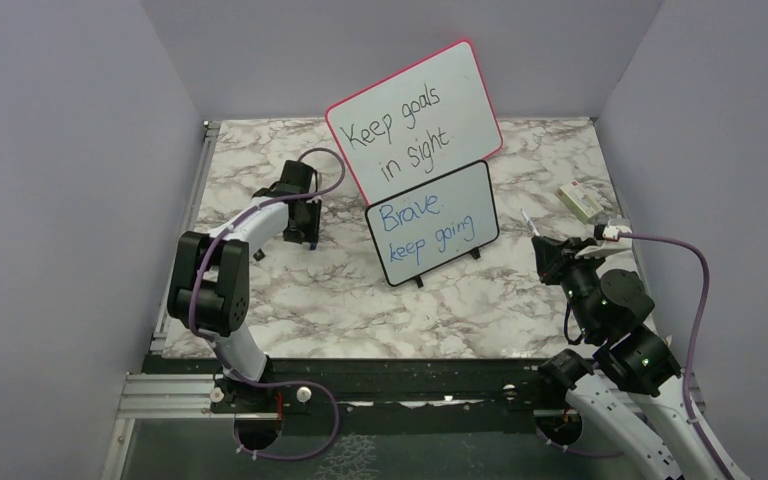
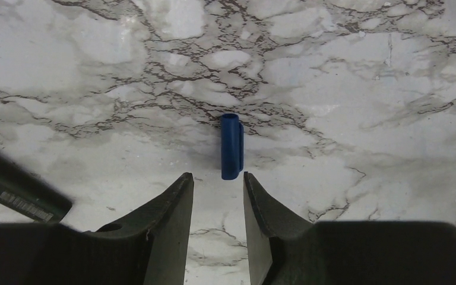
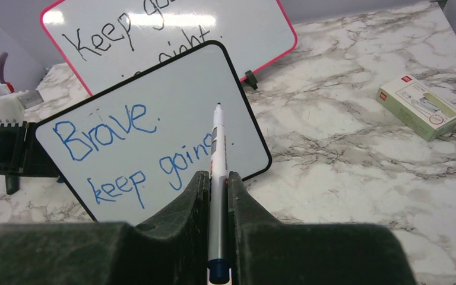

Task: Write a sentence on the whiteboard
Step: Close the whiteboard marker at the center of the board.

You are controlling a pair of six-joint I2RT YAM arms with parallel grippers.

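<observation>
The small black-framed whiteboard (image 1: 465,195) (image 3: 184,83) stands at mid-table on little feet. It carries the sentence (image 1: 428,228) (image 3: 108,132) in blue: "Brave. keep going". My right gripper (image 1: 552,248) (image 3: 217,178) is to the right of the board and shut on a white marker (image 3: 217,142). The uncapped tip points toward the board and is apart from it in the top view. My left gripper (image 1: 303,237) (image 2: 217,178) hangs low over the table, left of the board. It is open with nothing between its fingers. A blue marker cap (image 2: 231,145) lies just past its fingertips.
The larger pink-framed board (image 1: 415,110) (image 3: 255,29) with black writing leans behind the small one. A small white and green box (image 1: 582,202) (image 3: 420,105) lies at the far right. A dark bar with a label (image 2: 18,191) sits near the left fingers. Grey walls enclose the marble table (image 1: 340,300).
</observation>
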